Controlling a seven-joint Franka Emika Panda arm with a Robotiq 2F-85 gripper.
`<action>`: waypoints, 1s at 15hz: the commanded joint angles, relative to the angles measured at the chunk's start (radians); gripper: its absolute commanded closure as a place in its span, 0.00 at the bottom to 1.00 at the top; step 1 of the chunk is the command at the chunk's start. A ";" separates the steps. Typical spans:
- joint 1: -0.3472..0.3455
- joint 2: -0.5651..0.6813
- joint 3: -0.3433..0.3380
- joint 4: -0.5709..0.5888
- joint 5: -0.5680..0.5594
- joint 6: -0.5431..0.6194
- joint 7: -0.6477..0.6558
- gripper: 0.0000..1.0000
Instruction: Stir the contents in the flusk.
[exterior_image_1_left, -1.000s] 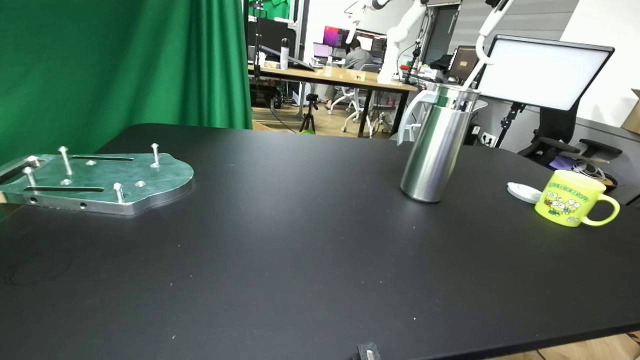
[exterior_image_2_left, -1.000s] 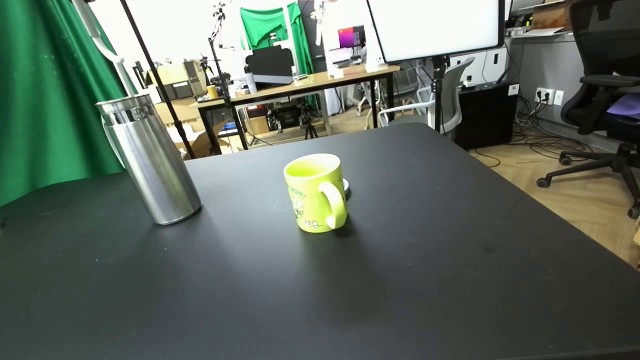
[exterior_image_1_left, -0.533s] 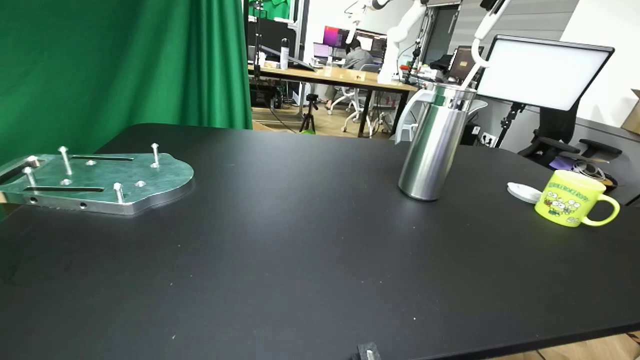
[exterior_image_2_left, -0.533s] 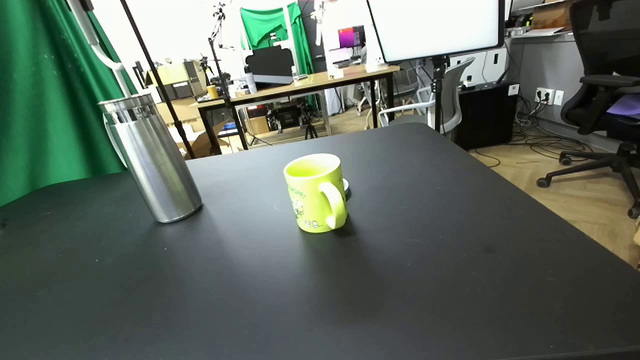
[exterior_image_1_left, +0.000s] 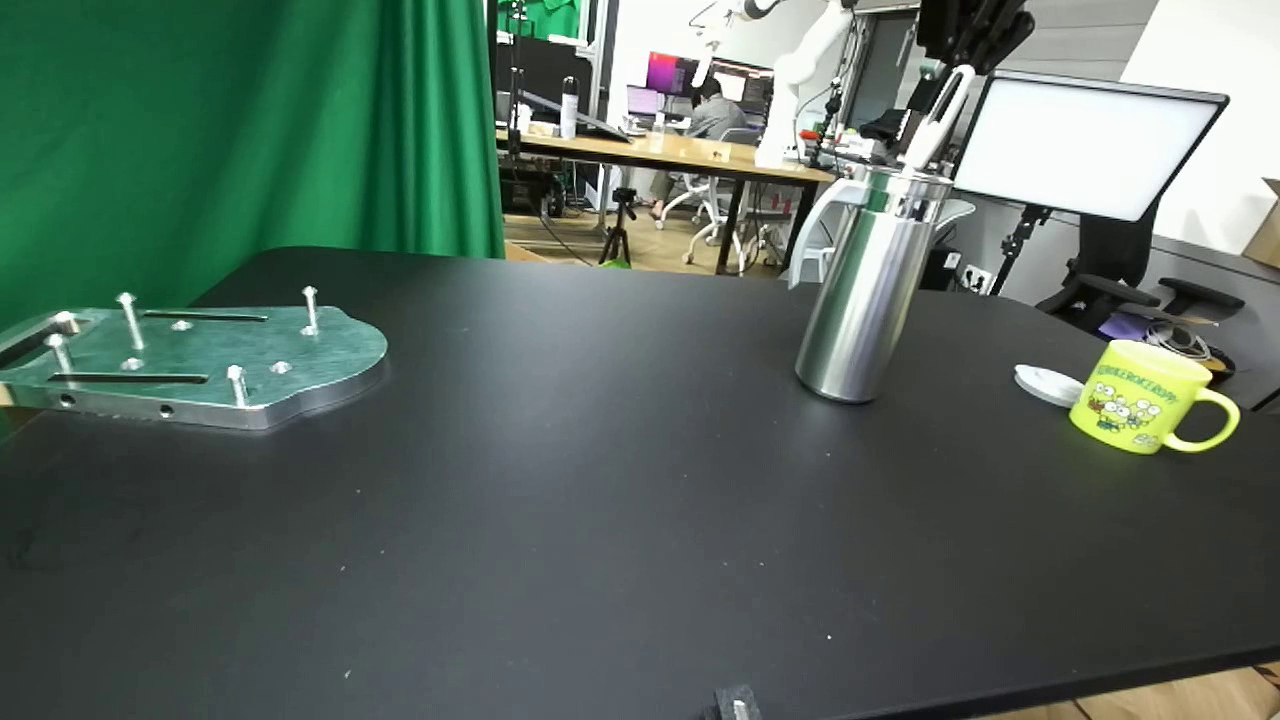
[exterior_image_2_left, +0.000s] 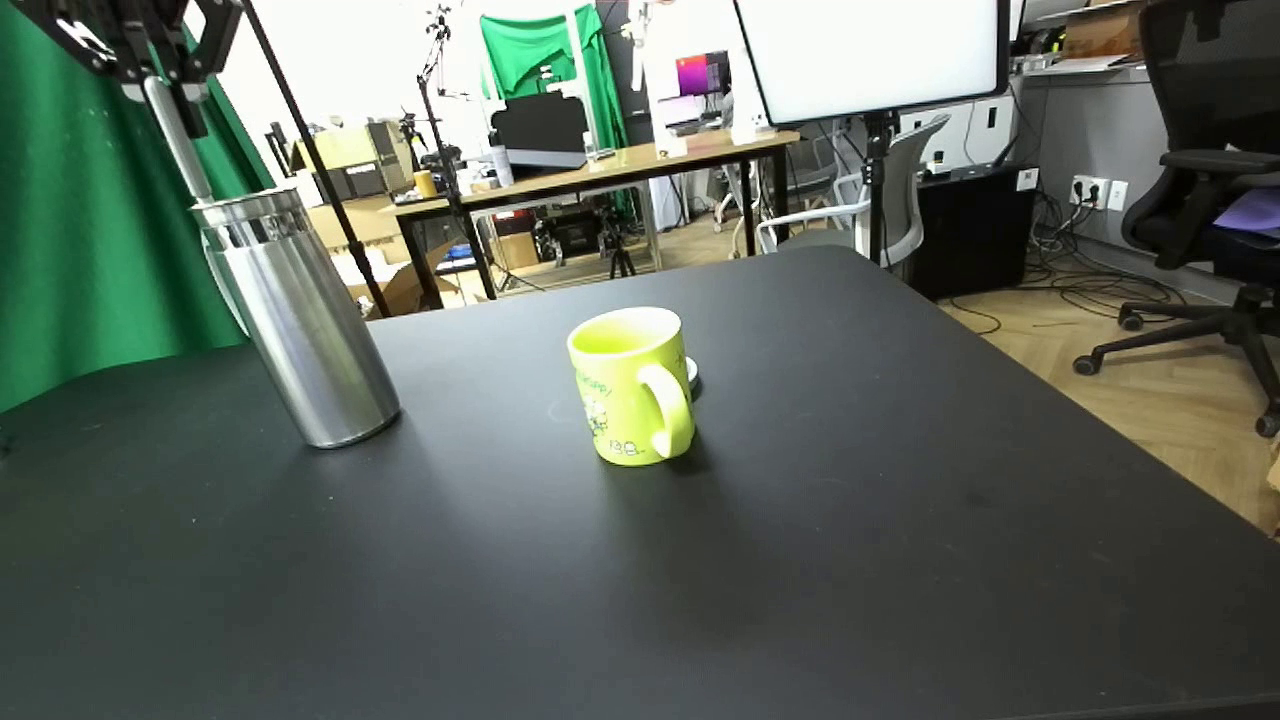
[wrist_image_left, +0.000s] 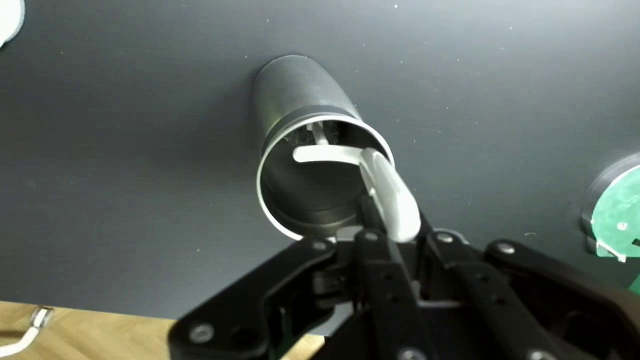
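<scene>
The end effector (wrist_image_left: 397, 220) is closed around a white utensil (wrist_image_left: 382, 177) that reaches into the open flask (exterior_image_1_left: 868, 290), which stands on the surface (exterior_image_1_left: 600, 450) left of the mug (exterior_image_1_left: 1140, 398) in both exterior views. Insertion looks done; how much stirring remains, I cannot tell.

Gripper (wrist_image_left: 395, 220): black. Linkage: 2 straight inner bars (wrist_image_left: 400, 320) with small dark holes; 2 broader outer bars (wrist_image_left: 250, 295), ends rounded. Screw heads (wrist_image_left: 202, 332): round, silver-coloured.
</scene>
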 joint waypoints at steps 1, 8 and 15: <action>-0.004 0.025 0.013 0.004 -0.019 -0.002 0.023 0.96; -0.019 -0.033 0.004 0.020 -0.022 -0.035 0.017 0.96; -0.028 -0.166 -0.021 0.061 -0.032 -0.090 0.020 0.96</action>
